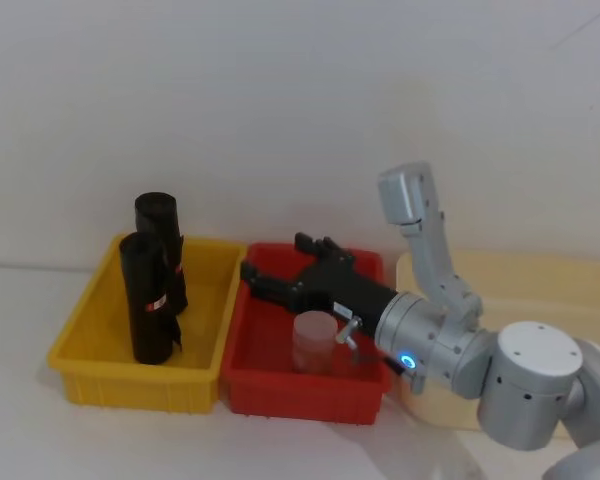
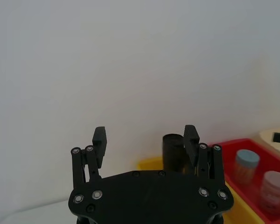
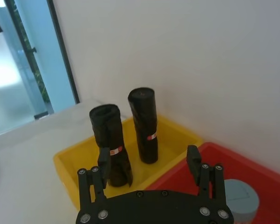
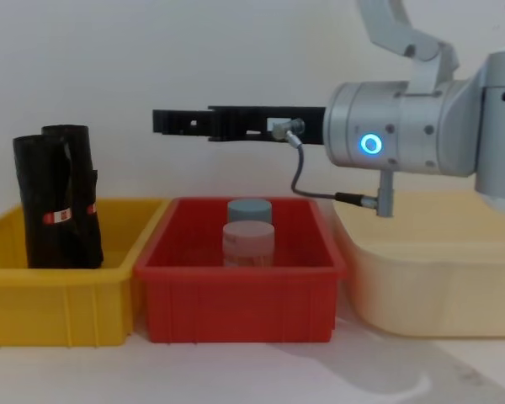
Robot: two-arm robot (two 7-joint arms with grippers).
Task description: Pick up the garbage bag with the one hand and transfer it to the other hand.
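Two black garbage bag rolls stand upright in the yellow bin (image 1: pixel 85 375): a near one (image 1: pixel 147 300) and a far one (image 1: pixel 160 228), each with a small red-and-white label. In the chest view they are the near roll (image 4: pixel 46 210) and the far roll (image 4: pixel 74 143). My right gripper (image 1: pixel 248 272), on the wrist with the blue ring, reaches left above the red bin (image 1: pixel 300 395) and stands open and empty (image 3: pixel 148 163), short of the rolls. My left gripper (image 2: pixel 144 140) hangs open and empty, with a roll's top (image 2: pixel 172 149) some way beyond its fingers.
The red bin (image 4: pixel 236 295) holds two clear jars (image 4: pixel 249 240), which sit below my right arm. A cream tray (image 4: pixel 438 286) stands to the right of the red bin. A white wall closes the back. A window (image 3: pixel 18 56) lies beyond the table's left end.
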